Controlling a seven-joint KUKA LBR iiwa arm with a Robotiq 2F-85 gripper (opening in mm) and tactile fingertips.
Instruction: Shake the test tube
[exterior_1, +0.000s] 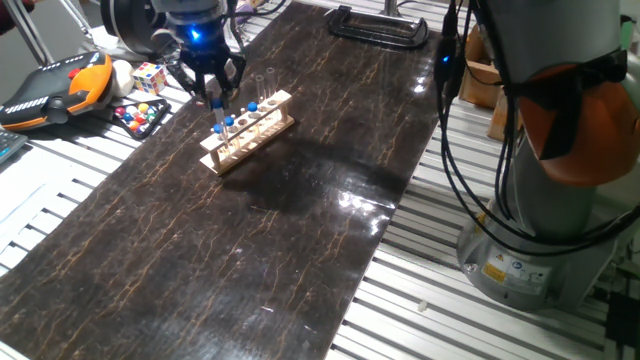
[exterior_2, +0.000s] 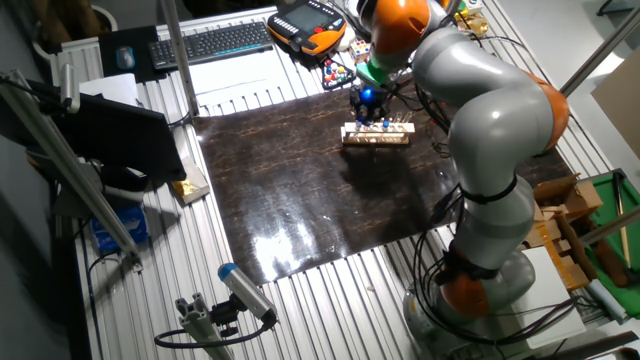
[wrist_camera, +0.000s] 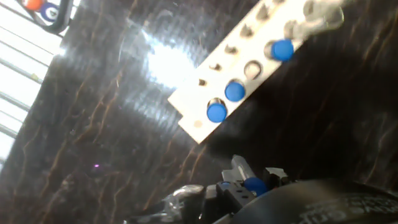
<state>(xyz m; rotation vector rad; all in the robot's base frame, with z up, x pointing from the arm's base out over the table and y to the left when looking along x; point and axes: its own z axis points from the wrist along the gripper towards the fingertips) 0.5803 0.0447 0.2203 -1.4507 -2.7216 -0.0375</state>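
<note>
Your gripper (exterior_1: 213, 92) hangs just above the near end of the rack (exterior_1: 247, 130), and the hand view shows a blue-topped tube (wrist_camera: 254, 184) pinched between the fingers, clear of its slot. Shake too low and you could clip the other tubes (wrist_camera: 235, 91) or tip the rack; a loose pinch could let the glass slide out. The glossy dark mat (exterior_1: 250, 240) lies on a slatted table (exterior_1: 60, 200) amid clutter.

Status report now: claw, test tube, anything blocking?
Claw above the rack's near end, shut on test tube, lifted clear. Three more blue-topped tubes in the rack. Nothing in the way.
</note>
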